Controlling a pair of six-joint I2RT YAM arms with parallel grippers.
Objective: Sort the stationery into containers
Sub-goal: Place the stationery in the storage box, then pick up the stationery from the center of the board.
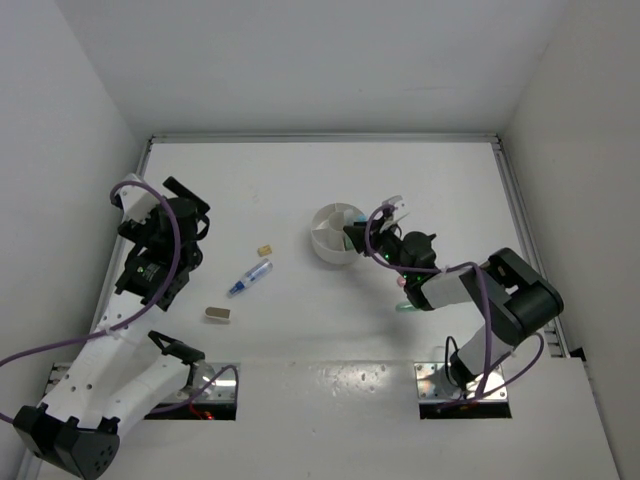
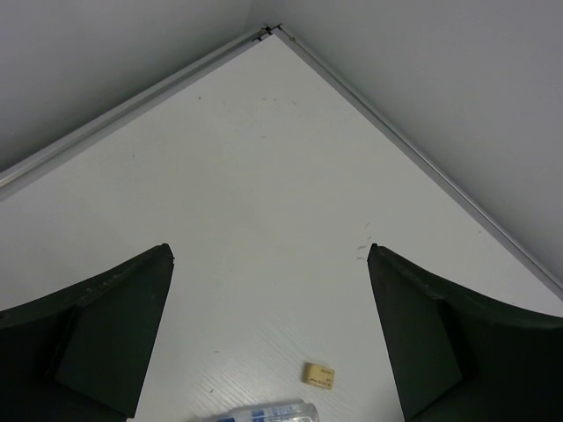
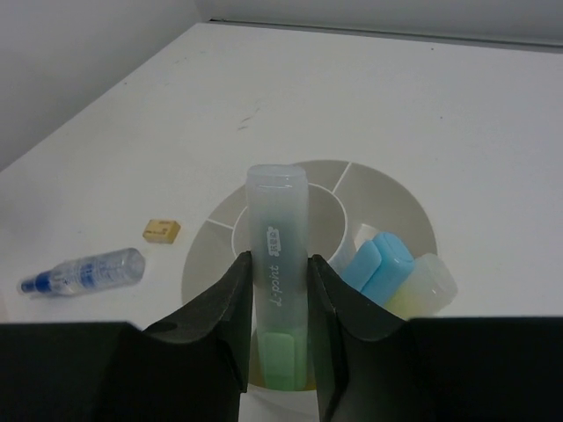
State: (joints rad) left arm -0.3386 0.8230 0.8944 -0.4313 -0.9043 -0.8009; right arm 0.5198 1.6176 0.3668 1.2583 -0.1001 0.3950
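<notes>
We've got two arms here, left arm [image 1: 120,370] and right arm [image 1: 500,310]: white shells, chunky black joints, purple cables [image 1: 176,240] looping along both, and matte dark wedge-shaped fingers [image 2: 97,343] out front.

R arm [image 1: 480,295]: elbow bent out well right of the bowl [image 1: 326,238], forearm angled back in twd it. R gripper [image 1: 365,238] sits at the bowl's right rim, hanging over its edge in wrist view. Jaws part-closed and clamped on a green marker [image 3: 276,264], w/ a finger [image 3: 220,308] pressed on each side. Marker stands lengthwise betw them, clear cap end pointing away from wrist.

L arm [image 1: 120,320]: stretched fwd, well left of the bowl, wrist bent over. L gripper [image 1: 185,212] well apart from the bowl, jaws spread wide, fingers [image 2: 106,334] far apart in wrist view.
</notes>
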